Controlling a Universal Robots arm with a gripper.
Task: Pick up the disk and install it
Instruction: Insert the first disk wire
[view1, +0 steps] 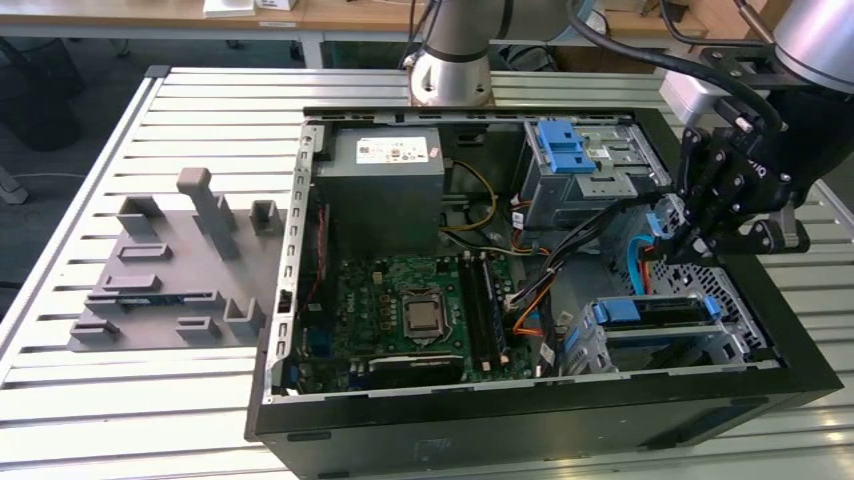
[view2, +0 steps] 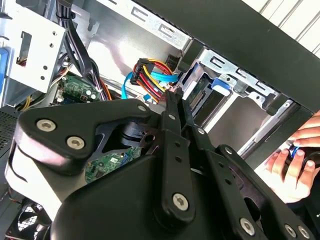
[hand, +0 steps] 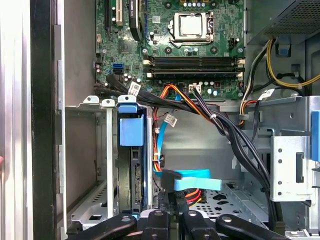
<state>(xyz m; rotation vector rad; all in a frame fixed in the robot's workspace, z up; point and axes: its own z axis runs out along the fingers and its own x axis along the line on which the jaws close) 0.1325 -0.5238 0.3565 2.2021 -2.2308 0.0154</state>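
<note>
— Where's the disk (view1: 650, 312)?
— Seated in the drive cage at the case's front corner, blue rails showing.
— And the gripper (view1: 677, 238)?
— Just above it, inside the case (view1: 534, 425), fingers drawn narrow, holding the blue cable's connector.

Metal, plastic and circuit board inside an open computer case

The case (view1: 534, 420) has matt black outer walls and bare, dull grey sheet metal inside; the table (view1: 160, 400) is ribbed pale metal; the end effector (view1: 727, 215) is matt black with shiny screws; the drive cage latch (hand: 131, 131) is smooth blue plastic; the motherboard (hand: 170, 45) is glossy green.
</note>
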